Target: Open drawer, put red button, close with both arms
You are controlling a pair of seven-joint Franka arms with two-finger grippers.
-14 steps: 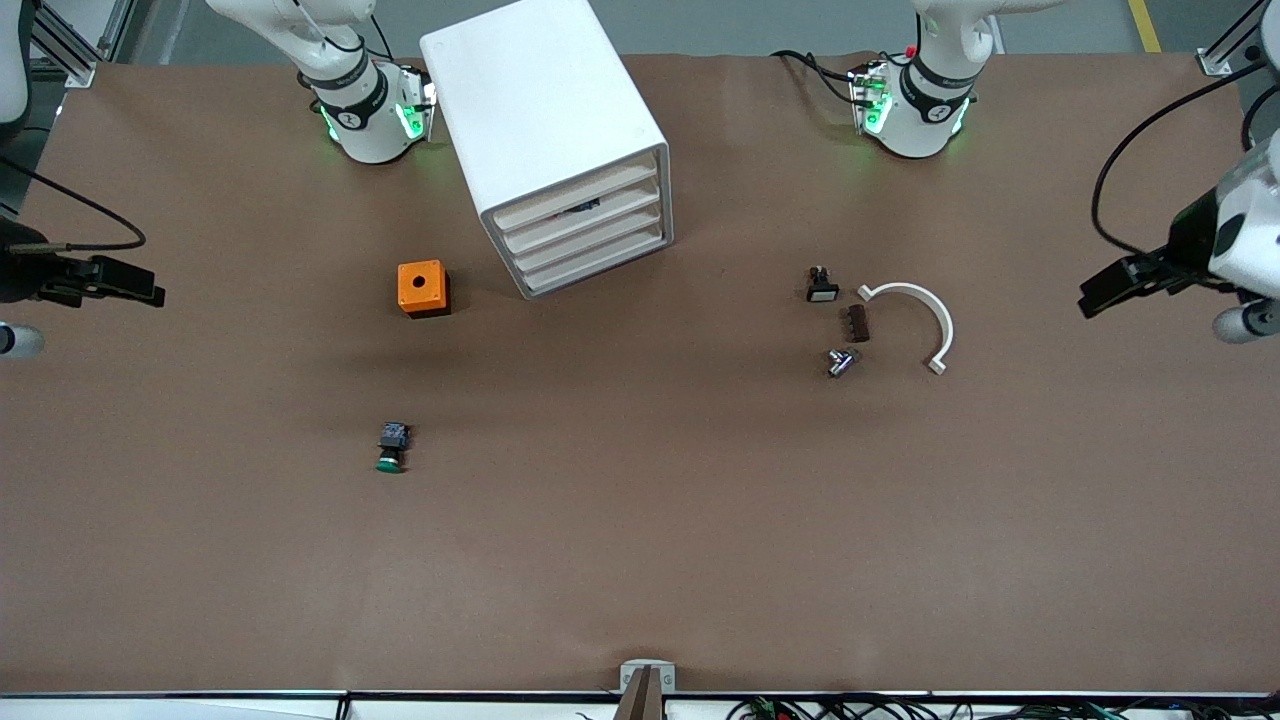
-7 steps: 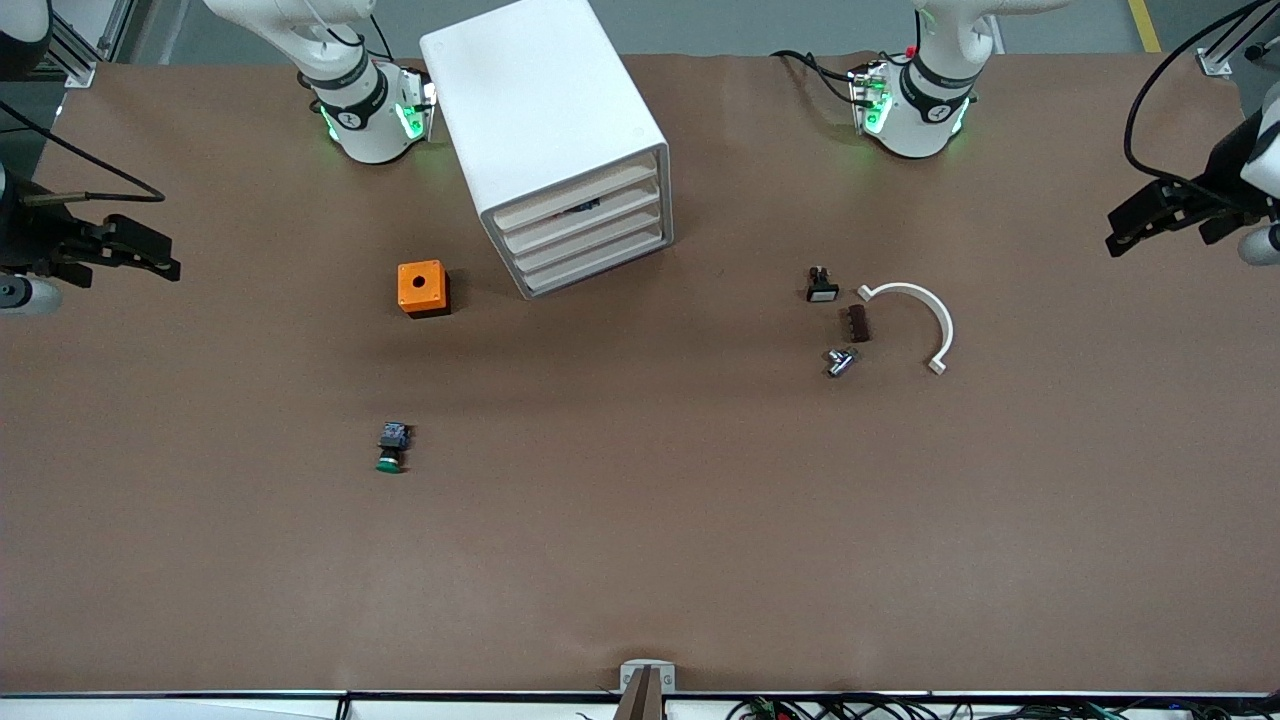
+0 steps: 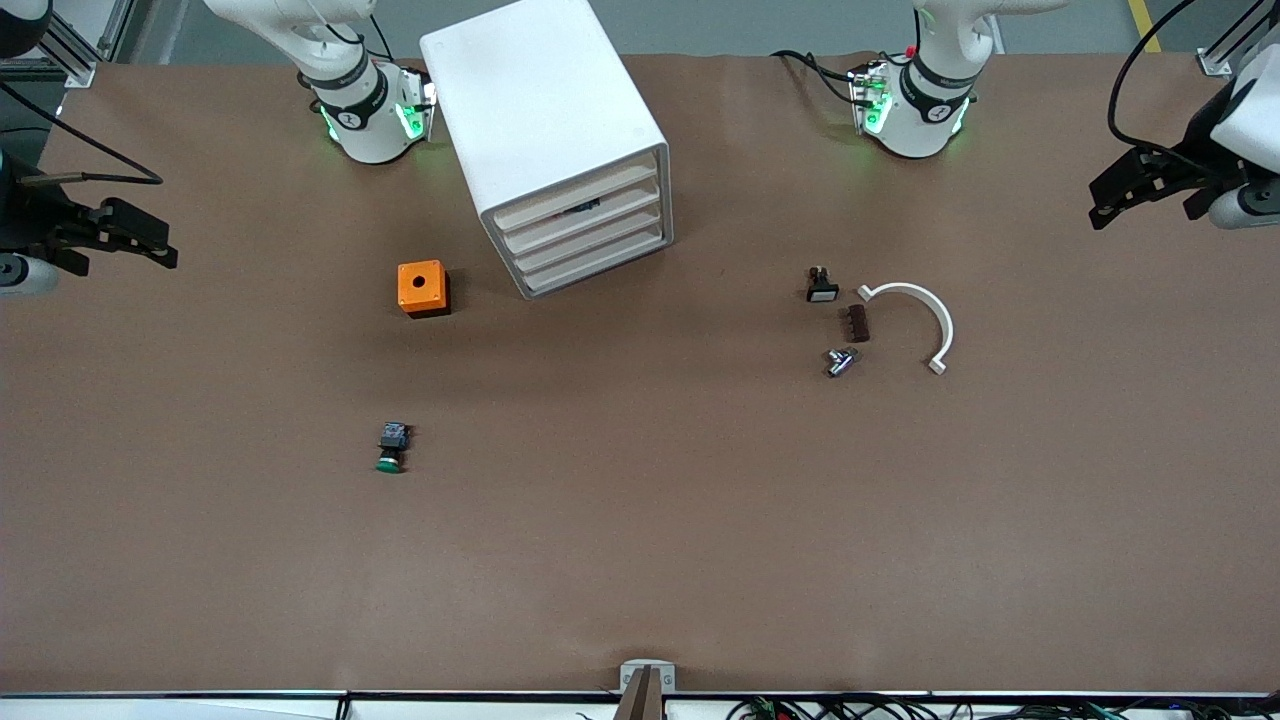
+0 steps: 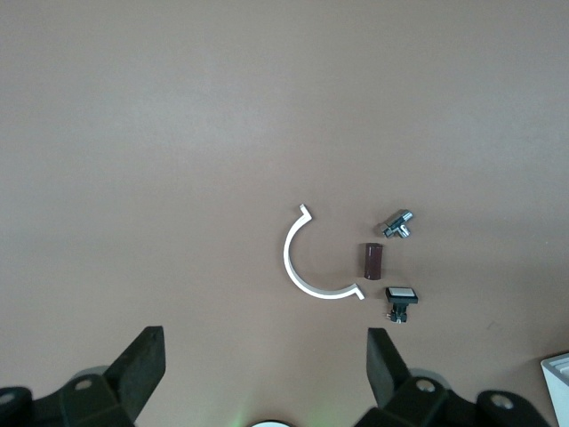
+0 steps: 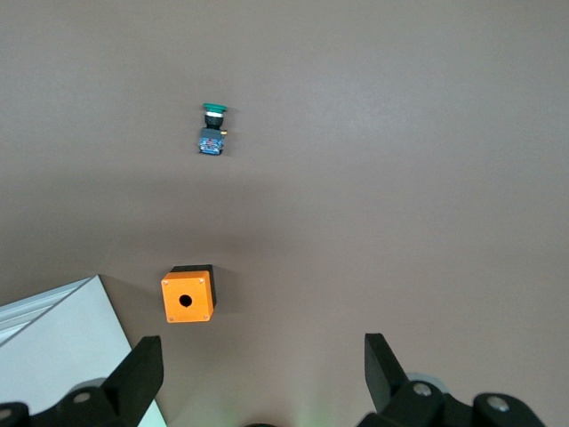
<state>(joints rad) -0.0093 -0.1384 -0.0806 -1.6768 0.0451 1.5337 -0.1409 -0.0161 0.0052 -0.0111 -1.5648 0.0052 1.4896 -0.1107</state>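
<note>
The white cabinet stands between the arm bases, and its four drawers are all shut. A small dark thing shows in the gap above the second drawer from the top. The red button is out of view. My left gripper hangs open and empty over the left arm's end of the table; its own view shows bare table between the fingers. My right gripper hangs open and empty over the right arm's end.
An orange box with a hole lies beside the cabinet. A green-capped button lies nearer the camera. Toward the left arm's end lie a white arc, a brown block, a metal fitting and a black-and-white button.
Both grippers have drawn back toward the bases' edge of the table, still open. Nothing on the table has moved.
</note>
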